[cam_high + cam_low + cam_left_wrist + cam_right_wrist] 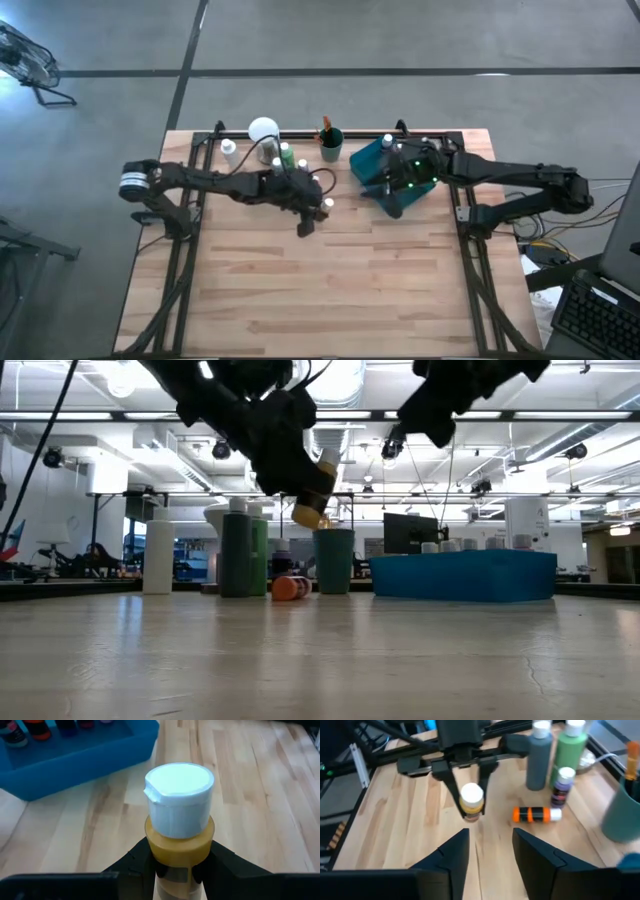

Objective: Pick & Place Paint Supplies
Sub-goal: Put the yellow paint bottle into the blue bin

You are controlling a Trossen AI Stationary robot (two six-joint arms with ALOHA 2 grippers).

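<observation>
1. While the bottles at the back of the table are waiting their turn, the left gripper (310,215) is hanging above the middle of the wooden table (330,300), its fingers clamped on a yellow paint bottle (179,827) just under the white cap, so that the bottle is riding cap-forward and clear of the boards.
2. Behind that gripper, toward the far rail, a tall white bottle (158,556), a grey bottle (539,755) and a green bottle (571,750) are standing upright in a close group, with a small purple bottle (562,787) in front of them and an orange bottle (537,814) lying on its side, probably left for later trips.
3. Just beyond the group, a teal cup (331,146) is holding thin brushes upright, keeping them from rolling.
4. Ahead of the carried bottle, the blue tray (90,757) is sitting on the table with capped bottles already standing inside, which is likely where the yellow one is heading.
5. Above that tray, the right gripper (490,852) is hovering with its fingers apart and nothing between them, facing the left arm; judged from this, it is getting ready to take the yellow bottle from the other arm.
</observation>
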